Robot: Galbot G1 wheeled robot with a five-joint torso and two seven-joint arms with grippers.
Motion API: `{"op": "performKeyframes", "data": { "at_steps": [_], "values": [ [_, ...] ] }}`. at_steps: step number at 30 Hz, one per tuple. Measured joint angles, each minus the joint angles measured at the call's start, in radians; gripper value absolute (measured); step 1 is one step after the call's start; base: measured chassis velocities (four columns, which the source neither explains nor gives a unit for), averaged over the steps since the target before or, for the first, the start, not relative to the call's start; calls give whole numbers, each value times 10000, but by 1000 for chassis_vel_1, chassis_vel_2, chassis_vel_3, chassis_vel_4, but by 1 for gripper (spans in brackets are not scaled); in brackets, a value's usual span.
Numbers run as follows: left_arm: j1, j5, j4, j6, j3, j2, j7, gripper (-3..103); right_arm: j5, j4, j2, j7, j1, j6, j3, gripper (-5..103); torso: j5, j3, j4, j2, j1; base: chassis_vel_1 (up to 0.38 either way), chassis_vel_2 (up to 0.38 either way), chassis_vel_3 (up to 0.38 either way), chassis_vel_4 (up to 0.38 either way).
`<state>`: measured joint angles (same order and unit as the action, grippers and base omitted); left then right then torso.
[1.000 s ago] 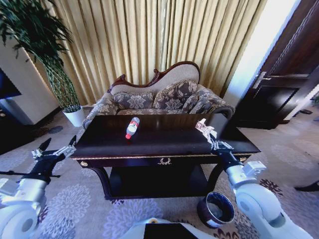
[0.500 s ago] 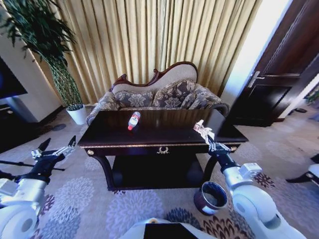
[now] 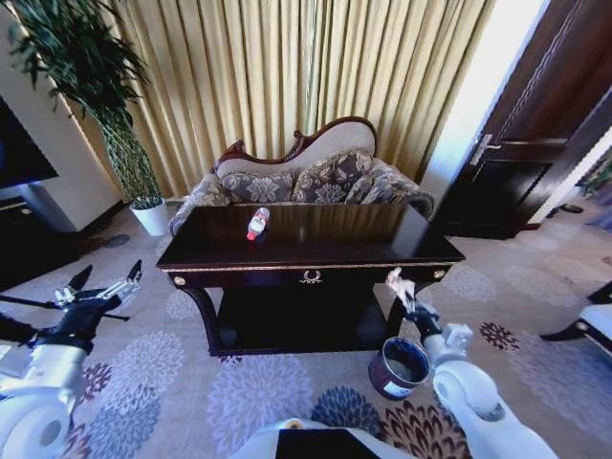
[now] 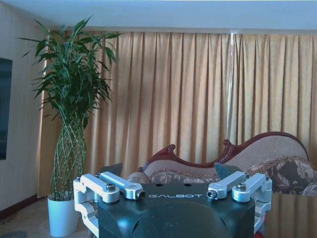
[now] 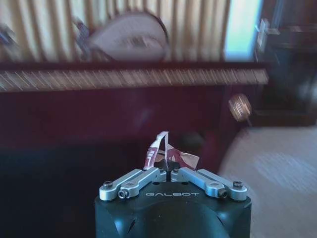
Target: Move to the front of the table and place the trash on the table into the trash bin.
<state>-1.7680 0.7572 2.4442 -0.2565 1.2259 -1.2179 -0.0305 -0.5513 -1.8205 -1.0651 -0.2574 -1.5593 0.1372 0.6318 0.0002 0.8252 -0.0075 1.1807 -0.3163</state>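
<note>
Our left jaws [image 3: 103, 290] stand spread wide with nothing between them, held out over the carpet [image 3: 249, 402] well to the left of the worktop [image 3: 306, 244]; in the left wrist view the same gripper [image 4: 168, 171] shows its two fingers far apart against the curtain [image 4: 188, 94] and the potted plant [image 4: 72, 124]. On the worktop, toward its far left part, the bottle [image 3: 256, 224] lies on its side, well apart from both of our grippers. Behind the worktop stands the sofa [image 3: 306, 177]. To the right, our right jaws [image 3: 405, 294] are pinched together on the crumpled paper wad [image 3: 399, 283], which sticks up out of them. We hold it off the worktop, just before its front right corner and near the right leg. In the right wrist view the wad [image 5: 166, 151] pokes up from between the closed fingertips. The trash bin [image 3: 398, 366] stands on the carpet just below and slightly left of the held wad, its mouth open upward.
</note>
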Motion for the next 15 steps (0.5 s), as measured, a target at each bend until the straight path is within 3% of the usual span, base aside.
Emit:
{"op": "performKeyframes", "data": {
  "at_steps": [15],
  "values": [
    [-13, 5, 140, 20, 33, -30, 16, 100, 638, 5437, -311, 478, 2173, -434, -763, 0, -1, -3, 2, 4, 7, 0, 0, 0, 0]
  ]
}}
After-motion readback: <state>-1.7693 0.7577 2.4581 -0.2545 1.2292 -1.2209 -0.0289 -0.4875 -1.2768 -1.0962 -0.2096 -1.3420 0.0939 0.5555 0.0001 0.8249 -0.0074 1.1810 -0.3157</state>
